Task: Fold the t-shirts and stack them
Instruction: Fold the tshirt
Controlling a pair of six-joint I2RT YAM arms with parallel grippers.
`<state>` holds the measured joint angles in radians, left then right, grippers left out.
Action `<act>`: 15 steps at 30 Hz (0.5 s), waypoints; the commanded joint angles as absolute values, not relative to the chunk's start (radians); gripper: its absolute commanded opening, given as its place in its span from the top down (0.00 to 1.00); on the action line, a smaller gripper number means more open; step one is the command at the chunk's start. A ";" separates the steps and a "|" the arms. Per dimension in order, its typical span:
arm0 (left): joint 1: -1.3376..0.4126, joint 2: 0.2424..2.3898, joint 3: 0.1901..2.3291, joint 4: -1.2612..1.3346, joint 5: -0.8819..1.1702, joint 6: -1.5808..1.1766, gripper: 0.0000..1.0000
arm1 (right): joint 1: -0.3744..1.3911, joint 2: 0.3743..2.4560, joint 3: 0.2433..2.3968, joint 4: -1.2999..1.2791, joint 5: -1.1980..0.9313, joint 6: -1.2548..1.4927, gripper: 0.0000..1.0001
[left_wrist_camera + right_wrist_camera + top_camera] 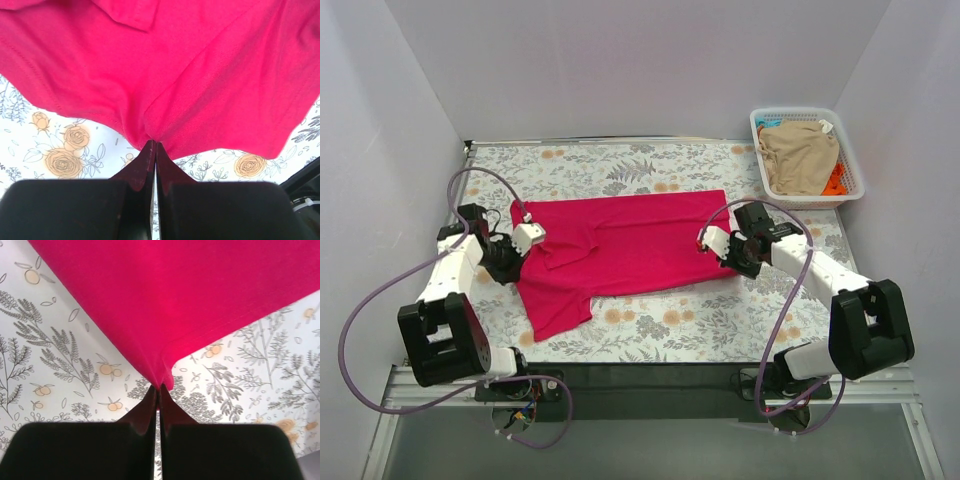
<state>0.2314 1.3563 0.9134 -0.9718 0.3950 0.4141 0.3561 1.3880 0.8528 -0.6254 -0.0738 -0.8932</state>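
Here, the left gripper (154,145) and right gripper (159,389) each pinch an edge of the crimson-pink t-shirt (620,245).

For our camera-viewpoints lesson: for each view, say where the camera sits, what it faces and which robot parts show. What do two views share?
Top external: above and behind the robot, looking down on the table, pink shirt and basket; left arm and right arm show.
Left wrist: on its arm, facing along the left gripper, shut on the shirt's edge.
Right wrist: likewise; right gripper pinches the shirt.
Shared: both wrist views show shirt over floral table.
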 commanded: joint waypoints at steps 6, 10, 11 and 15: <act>0.276 1.452 1.089 -1.032 0.489 0.374 1.00 | 0.293 1.402 0.974 -0.649 -0.103 -0.946 0.99; 0.287 1.489 1.140 -1.016 0.509 0.348 1.00 | 0.273 1.442 1.023 -0.649 -0.115 -0.962 0.99; 0.288 1.497 1.149 -1.014 0.514 0.341 1.00 | 0.272 1.453 1.032 -0.647 -0.115 -0.962 0.99; 0.288 1.537 1.201 -1.005 0.528 0.315 1.00 | 0.267 1.499 1.087 -0.647 -0.126 -0.963 0.99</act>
